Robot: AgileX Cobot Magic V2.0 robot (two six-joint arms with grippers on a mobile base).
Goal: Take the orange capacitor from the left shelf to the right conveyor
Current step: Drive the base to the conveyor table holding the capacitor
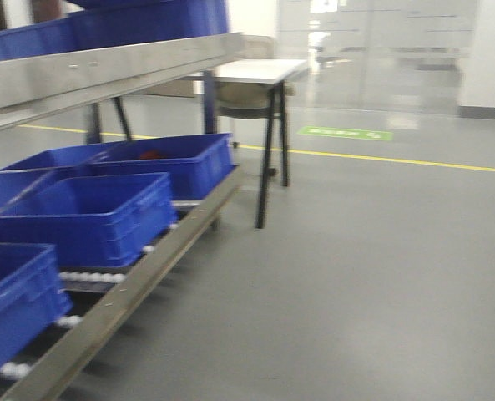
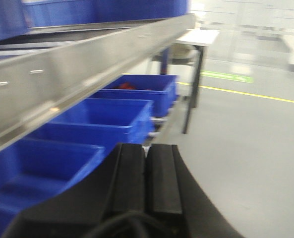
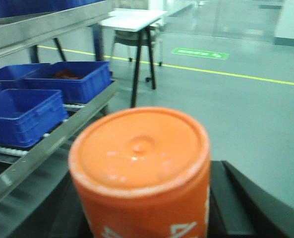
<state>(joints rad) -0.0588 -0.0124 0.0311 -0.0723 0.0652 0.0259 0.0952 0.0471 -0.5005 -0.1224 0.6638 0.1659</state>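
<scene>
The orange capacitor (image 3: pixel 142 168) fills the lower middle of the right wrist view, flat top toward the camera, white numerals on its side. My right gripper (image 3: pixel 144 208) is shut on it, black fingers (image 3: pixel 236 198) hugging both sides. My left gripper (image 2: pixel 146 171) is shut with its two black pads pressed together and nothing between them. The left shelf (image 1: pixel 122 67) of shiny steel rails runs along the left in the front view, carrying blue bins (image 1: pixel 88 217). The right conveyor is out of view.
A white-topped table with dark legs (image 1: pixel 260 79) stands beyond the shelf's far end. Grey floor (image 1: pixel 381 267) spreads to the right, crossed by a yellow line (image 1: pixel 397 159) with a green floor marking (image 1: pixel 345 133). Something red lies in the far bin (image 1: pixel 153 155).
</scene>
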